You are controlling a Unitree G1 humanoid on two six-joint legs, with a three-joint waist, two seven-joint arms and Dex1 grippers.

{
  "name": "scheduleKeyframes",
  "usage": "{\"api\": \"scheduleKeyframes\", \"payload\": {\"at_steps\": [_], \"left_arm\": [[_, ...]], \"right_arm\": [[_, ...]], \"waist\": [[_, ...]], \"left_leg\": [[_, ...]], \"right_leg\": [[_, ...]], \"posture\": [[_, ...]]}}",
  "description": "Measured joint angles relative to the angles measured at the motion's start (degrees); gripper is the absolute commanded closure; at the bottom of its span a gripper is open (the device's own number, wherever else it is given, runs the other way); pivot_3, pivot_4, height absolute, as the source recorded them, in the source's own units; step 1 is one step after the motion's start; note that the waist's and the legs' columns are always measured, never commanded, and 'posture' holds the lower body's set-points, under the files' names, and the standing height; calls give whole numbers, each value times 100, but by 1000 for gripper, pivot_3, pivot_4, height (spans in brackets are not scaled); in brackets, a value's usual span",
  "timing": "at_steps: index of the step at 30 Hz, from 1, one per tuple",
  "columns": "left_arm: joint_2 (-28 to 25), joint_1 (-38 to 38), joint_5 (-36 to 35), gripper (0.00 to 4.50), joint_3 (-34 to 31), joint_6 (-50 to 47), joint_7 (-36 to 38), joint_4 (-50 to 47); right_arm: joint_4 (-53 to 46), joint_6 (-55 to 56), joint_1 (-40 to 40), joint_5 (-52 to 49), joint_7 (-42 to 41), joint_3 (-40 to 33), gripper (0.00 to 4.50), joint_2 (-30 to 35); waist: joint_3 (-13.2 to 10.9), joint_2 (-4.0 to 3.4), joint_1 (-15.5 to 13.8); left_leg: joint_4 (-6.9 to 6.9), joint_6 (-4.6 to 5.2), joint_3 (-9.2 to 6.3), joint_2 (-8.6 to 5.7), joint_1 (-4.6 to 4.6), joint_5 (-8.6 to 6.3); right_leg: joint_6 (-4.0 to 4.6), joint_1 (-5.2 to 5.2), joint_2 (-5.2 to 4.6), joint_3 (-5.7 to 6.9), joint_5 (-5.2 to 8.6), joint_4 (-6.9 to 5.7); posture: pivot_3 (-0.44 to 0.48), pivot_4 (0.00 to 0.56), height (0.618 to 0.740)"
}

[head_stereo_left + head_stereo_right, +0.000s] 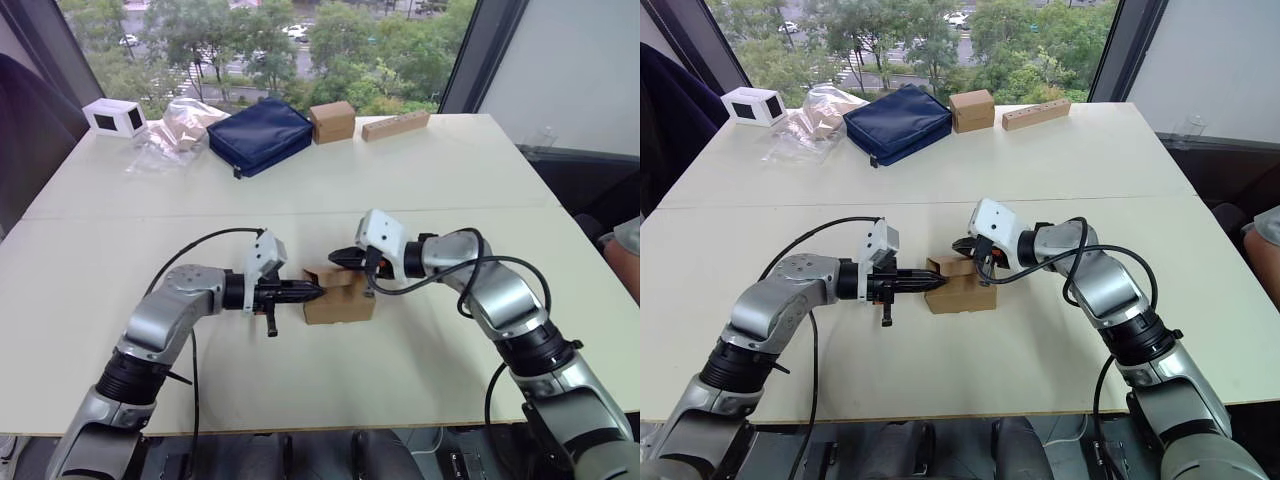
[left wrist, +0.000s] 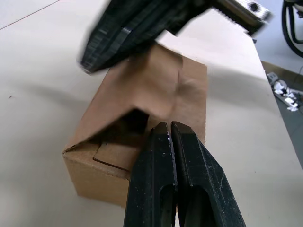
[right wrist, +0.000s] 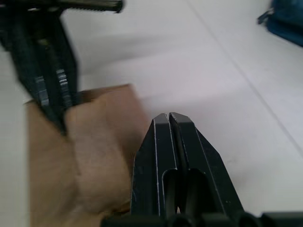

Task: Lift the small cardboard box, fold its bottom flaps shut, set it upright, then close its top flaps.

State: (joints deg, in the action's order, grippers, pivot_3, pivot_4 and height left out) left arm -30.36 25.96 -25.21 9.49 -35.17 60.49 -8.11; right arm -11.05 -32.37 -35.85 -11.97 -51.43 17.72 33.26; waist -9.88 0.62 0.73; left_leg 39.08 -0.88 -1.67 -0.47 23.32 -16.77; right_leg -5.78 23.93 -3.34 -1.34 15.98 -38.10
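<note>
Small cardboard box rests on table, mid-front, between grippers. Left gripper and right gripper both clenched, empty, pressing top flaps. Risk: unheld box slides or tips; flap springs open.

The right gripper has both black fingers pressed together, tips just beside the small cardboard box. The left gripper touches a raised flap on the box. The box sits on the white table.
</note>
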Motion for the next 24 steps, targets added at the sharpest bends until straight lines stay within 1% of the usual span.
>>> {"api": "scheduleKeyframes", "payload": {"at_steps": [5,7,10,14,19,21,24], "left_arm": [[-100,-205,-297,4422,-230,-346,-116,-220],[-169,-325,-507,4422,-401,-588,-167,-344],[-215,-303,-732,4422,-626,-809,-243,-392],[23,-72,-885,4422,-821,-909,-541,-290],[339,40,-774,4422,-641,-790,-724,-36],[497,127,-627,4422,-551,-597,-831,142],[590,210,-345,4422,-445,-233,-908,396]], "right_arm": [[-427,-267,204,-64,18,-33,4500,24],[-499,-360,289,-63,69,-58,4500,22],[-505,-407,350,-63,125,-71,4500,18],[-526,-427,357,-61,193,-79,4500,-17],[-568,-434,359,-53,278,-80,4500,-44],[-616,-434,364,-47,300,-80,4500,-41],[-751,-463,374,-49,337,-88,4500,-25]], "waist": [[0,0,8],[0,0,5],[0,0,-10],[0,0,-19],[0,0,-4],[0,0,-5],[0,0,-4]], "left_leg": [[-1,0,0,1,0,0],[-1,0,-1,2,1,0],[0,0,0,-1,1,0],[0,0,-1,-7,1,0],[0,-1,0,-7,1,0],[0,-1,0,-6,1,0],[0,-1,1,-7,1,1]], "right_leg": [[0,1,0,-1,0,0],[0,2,0,-1,0,0],[0,1,-5,0,0,0],[0,-1,-11,3,0,1],[0,1,-9,2,0,1],[0,1,-8,2,0,1],[0,1,-8,2,0,1]], "posture": [[0,150,740],[0,150,740],[0,150,740],[0,150,740],[0,150,740],[0,150,740],[0,150,740]]}}
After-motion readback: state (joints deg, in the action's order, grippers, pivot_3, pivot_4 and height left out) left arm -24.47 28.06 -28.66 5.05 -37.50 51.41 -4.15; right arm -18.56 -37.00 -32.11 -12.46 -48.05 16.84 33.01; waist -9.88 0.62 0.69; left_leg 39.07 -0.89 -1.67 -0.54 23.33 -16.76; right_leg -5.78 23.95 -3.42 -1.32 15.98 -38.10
